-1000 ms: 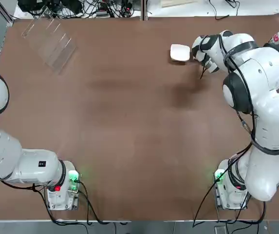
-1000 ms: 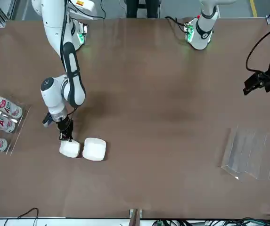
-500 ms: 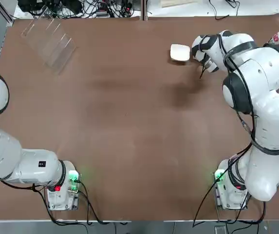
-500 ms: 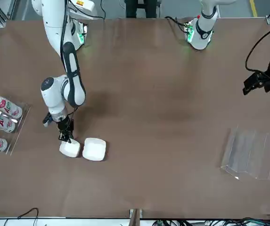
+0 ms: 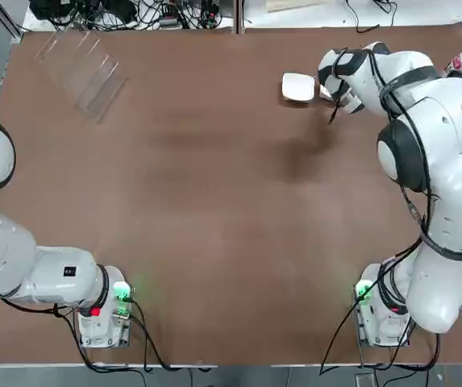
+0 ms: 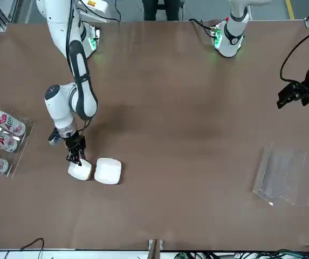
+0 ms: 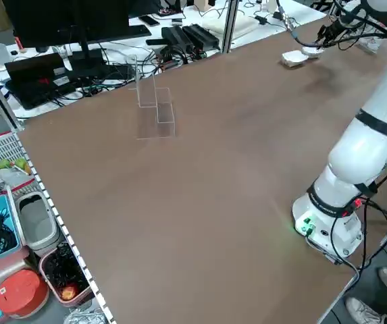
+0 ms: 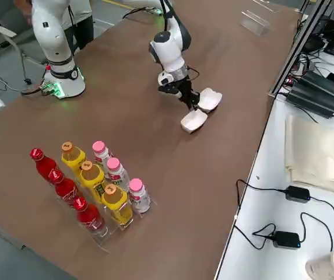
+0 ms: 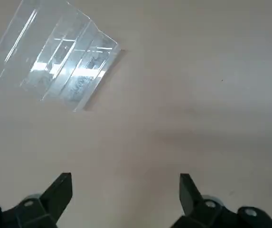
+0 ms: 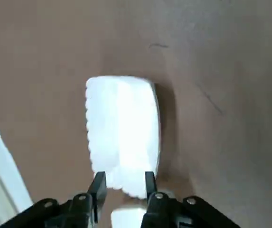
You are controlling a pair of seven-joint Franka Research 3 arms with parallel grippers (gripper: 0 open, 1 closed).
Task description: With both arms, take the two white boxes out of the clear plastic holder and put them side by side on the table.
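Right wrist view: we see the right gripper with its fingers set narrow and apart, nothing between them, just above the edge of one box lying flat on the table. From the front, this gripper hangs just over the left-hand box, and the second box lies just beside it on the right, the two nearly touching. Both boxes sit at the far right of the table. We see the two boxes lying close together in the right side view as well.

Further right, a clear rack stands near the table edge, holding red, yellow and white pink-capped bottles upright in rows.

The left gripper is raised at the left side of the table, its fingers spread wide and empty. The holder stands at the far left corner, well apart from the boxes, and its slots hold nothing.
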